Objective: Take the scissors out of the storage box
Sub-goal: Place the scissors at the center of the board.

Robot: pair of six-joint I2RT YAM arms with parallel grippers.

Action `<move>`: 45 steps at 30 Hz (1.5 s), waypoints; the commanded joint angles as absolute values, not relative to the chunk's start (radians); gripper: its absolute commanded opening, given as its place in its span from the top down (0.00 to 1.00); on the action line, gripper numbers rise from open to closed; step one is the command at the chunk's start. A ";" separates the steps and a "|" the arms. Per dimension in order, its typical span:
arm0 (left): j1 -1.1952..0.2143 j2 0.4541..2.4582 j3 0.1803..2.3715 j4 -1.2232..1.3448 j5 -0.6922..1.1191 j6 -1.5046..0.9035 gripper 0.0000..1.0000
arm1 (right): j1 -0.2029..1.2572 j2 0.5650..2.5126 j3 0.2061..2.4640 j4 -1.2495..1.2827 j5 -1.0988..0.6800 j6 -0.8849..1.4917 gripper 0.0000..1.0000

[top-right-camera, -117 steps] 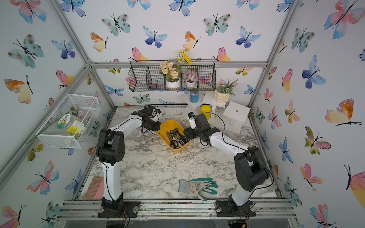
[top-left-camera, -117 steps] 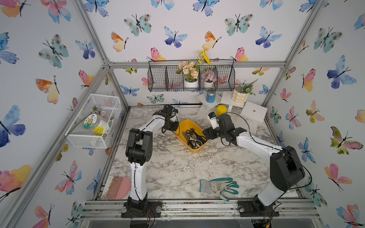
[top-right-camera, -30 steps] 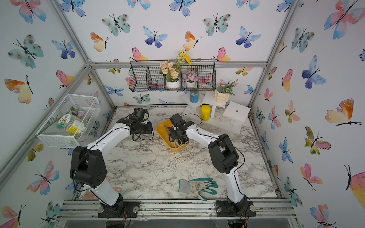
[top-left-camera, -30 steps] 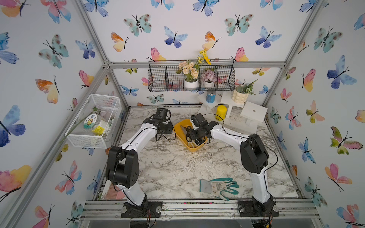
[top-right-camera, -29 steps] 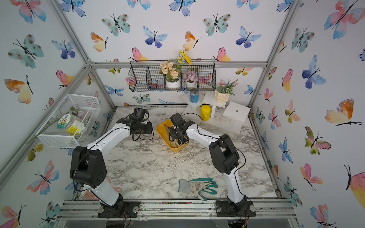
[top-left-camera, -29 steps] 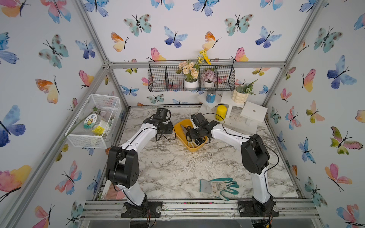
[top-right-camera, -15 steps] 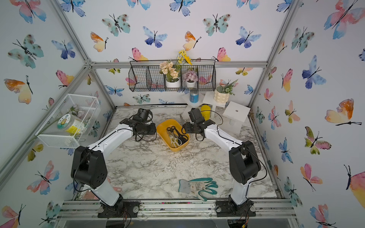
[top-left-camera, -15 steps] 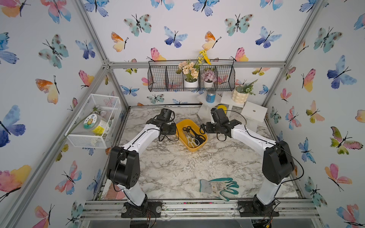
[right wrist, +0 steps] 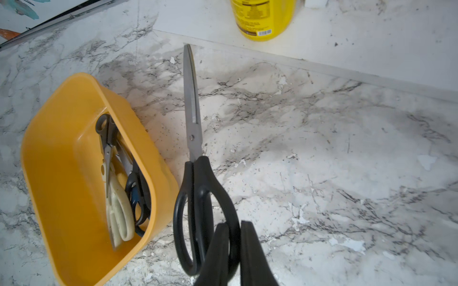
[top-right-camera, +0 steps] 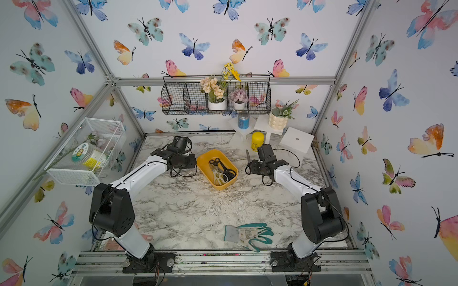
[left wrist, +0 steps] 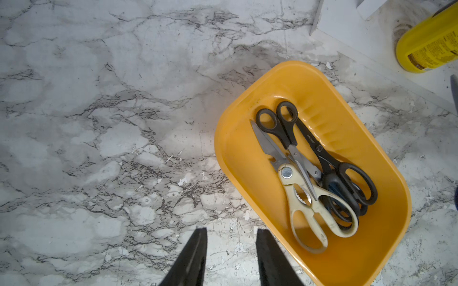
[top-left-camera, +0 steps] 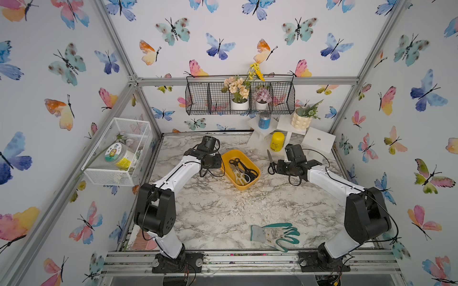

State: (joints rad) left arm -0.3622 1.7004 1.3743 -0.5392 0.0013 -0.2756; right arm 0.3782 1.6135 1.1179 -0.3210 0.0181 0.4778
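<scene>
At the near edge of the marble table (top-left-camera: 223, 210) lies a pair of green-and-white gloves (top-left-camera: 275, 234), well apart from both arms. Farther in, at mid-table, the yellow-orange storage box (top-left-camera: 244, 187) stands on the table surface, set at an angle. Several scissors (top-left-camera: 241, 170) lie stacked inside it. These include the cream-handled shears (left wrist: 314, 205) and the black-handled pairs (left wrist: 347, 183) overlapping them. The left gripper (left wrist: 230, 247) is positioned over bare table just beside the box. Its fingers stand apart and nothing is between them. On the opposite side of the box, the right gripper (right wrist: 234, 247) is clamped on one handle loop of a large black-handled pair (right wrist: 195, 173). This pair is outside the box, just beside its wall, with blades together and pointing toward the far side. Whether it rests on the table cannot be determined. Beyond the blade tip stands a yellow bottle (top-left-camera: 277, 141) on a white board. A black wire shelf basket (top-left-camera: 198, 101) hangs on the back wall above.
</scene>
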 commanded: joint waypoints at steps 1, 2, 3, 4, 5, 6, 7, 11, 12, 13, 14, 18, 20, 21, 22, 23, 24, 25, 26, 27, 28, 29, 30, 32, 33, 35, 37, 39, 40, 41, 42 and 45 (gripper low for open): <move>-0.368 1.690 1.386 -0.538 -0.033 -0.279 0.61 | 0.352 1.585 1.102 -0.292 -0.002 0.460 0.95; -0.368 1.689 1.387 -0.540 -0.034 -0.278 0.62 | 0.342 1.587 1.096 -0.294 -0.004 0.454 0.96; -0.367 1.689 1.385 -0.539 -0.035 -0.278 0.61 | 0.332 1.589 1.087 -0.291 -0.008 0.453 0.96; -0.368 1.687 1.384 -0.538 -0.037 -0.278 0.61 | 0.325 1.591 1.080 -0.287 -0.013 0.451 0.96; -0.368 1.687 1.384 -0.538 -0.040 -0.278 0.61 | 0.317 1.592 1.071 -0.282 -0.018 0.451 0.96; -0.368 1.687 1.384 -0.539 -0.043 -0.275 0.61 | 0.311 1.594 1.061 -0.276 -0.023 0.451 0.96; -0.368 1.686 1.383 -0.540 -0.043 -0.276 0.62 | 0.308 1.597 1.054 -0.272 -0.028 0.452 0.96; -0.368 1.689 1.383 -0.537 -0.045 -0.275 0.61 | 0.295 1.615 1.028 -0.260 -0.048 0.455 0.96; -0.368 1.689 1.383 -0.537 -0.045 -0.274 0.61 | 0.295 1.619 1.021 -0.256 -0.056 0.457 0.96; -0.368 1.689 1.383 -0.537 -0.045 -0.273 0.61 | 0.295 1.621 1.017 -0.257 -0.062 0.457 0.96; -0.368 1.691 1.383 -0.537 -0.046 -0.273 0.61 | 0.295 1.623 1.011 -0.256 -0.067 0.458 0.96; -0.368 1.694 1.378 -0.535 -0.048 -0.271 0.61 | 0.294 1.621 0.972 -0.243 -0.097 0.476 0.96; -0.367 1.697 1.376 -0.534 -0.047 -0.273 0.61 | 0.295 1.621 0.954 -0.241 -0.114 0.484 0.96; -0.368 1.697 1.374 -0.533 -0.047 -0.273 0.61 | 0.295 1.620 0.944 -0.240 -0.121 0.487 0.96; -0.368 1.697 1.373 -0.531 -0.045 -0.274 0.61 | 0.295 1.619 0.935 -0.241 -0.121 0.491 0.96; -0.368 1.697 1.370 -0.529 -0.045 -0.274 0.61 | 0.294 1.616 0.925 -0.242 -0.122 0.497 0.96; -0.368 1.697 1.369 -0.528 -0.046 -0.274 0.61 | 0.294 1.612 0.914 -0.239 -0.124 0.500 0.96; -0.368 1.697 1.367 -0.526 -0.046 -0.274 0.61 | 0.294 1.609 0.905 -0.237 -0.125 0.503 0.96; -0.367 1.697 1.365 -0.526 -0.046 -0.275 0.61 | 0.295 1.606 0.894 -0.236 -0.126 0.507 0.96; -0.367 1.695 1.365 -0.525 -0.045 -0.276 0.61 | 0.295 1.604 0.884 -0.235 -0.128 0.511 0.96; -0.368 1.695 1.363 -0.523 -0.045 -0.276 0.62 | 0.295 1.603 0.874 -0.234 -0.132 0.515 0.96; -0.368 1.695 1.362 -0.522 -0.045 -0.277 0.61 | 0.295 1.601 0.864 -0.232 -0.135 0.519 0.96; -0.368 1.695 1.361 -0.521 -0.045 -0.277 0.61 | 0.295 1.601 0.853 -0.228 -0.136 0.523 0.96; -0.367 1.696 1.361 -0.520 -0.045 -0.278 0.61 | 0.295 1.601 0.838 -0.226 -0.138 0.529 0.96; -0.368 1.696 1.359 -0.518 -0.044 -0.278 0.62 | 0.295 1.604 0.832 -0.225 -0.138 0.531 0.96; -0.368 1.697 1.359 -0.516 -0.043 -0.279 0.62 | 0.295 1.607 0.821 -0.224 -0.140 0.534 0.96; -0.368 1.697 1.359 -0.515 -0.043 -0.280 0.61 | 0.295 1.612 0.810 -0.221 -0.140 0.534 0.95; -0.367 1.698 1.358 -0.515 -0.041 -0.282 0.61 | 0.295 1.619 0.805 -0.223 -0.137 0.533 0.94; -0.367 1.699 1.358 -0.515 -0.041 -0.281 0.61 | 0.295 1.623 0.802 -0.222 -0.135 0.532 0.92; -0.368 1.698 1.358 -0.514 -0.040 -0.281 0.62 | 0.295 1.624 0.800 -0.224 -0.132 0.532 0.91; -0.367 1.697 1.357 -0.514 -0.040 -0.282 0.61 | 0.295 1.626 0.798 -0.224 -0.129 0.531 0.91; -0.367 1.697 1.357 -0.514 -0.040 -0.282 0.61 | 0.295 1.633 0.799 -0.226 -0.121 0.525 0.88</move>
State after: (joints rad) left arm -0.3622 1.7004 1.3685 -0.5190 -0.0185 -0.2775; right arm 0.2955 1.6157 0.8074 -0.2230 -0.1169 0.5232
